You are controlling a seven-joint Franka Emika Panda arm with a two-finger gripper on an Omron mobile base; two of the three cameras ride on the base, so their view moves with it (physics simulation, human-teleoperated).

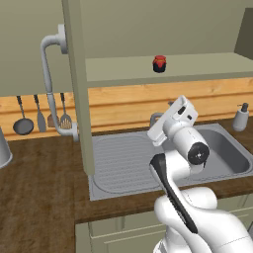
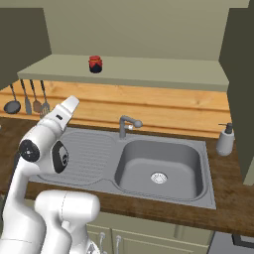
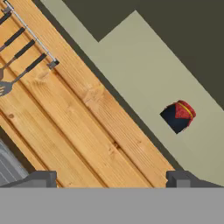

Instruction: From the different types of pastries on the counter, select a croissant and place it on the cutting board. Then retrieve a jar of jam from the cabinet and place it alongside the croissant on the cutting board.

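Note:
A jar of jam with a red top and dark body stands alone on the open cabinet's lower shelf, above the sink. The right base view shows the jar near the shelf's left end. My gripper hangs over the sink, below the shelf, and points up toward the back wall. In the hand view my gripper is open with nothing between its widely spread fingertips, and the jar lies ahead and to the right, well apart from them. The croissant and the cutting board are out of view.
A grey sink with a faucet lies under the arm. A soap dispenser stands at its right. Utensils hang on a wall rail at left. An open cabinet door juts out left of the shelf, another at right.

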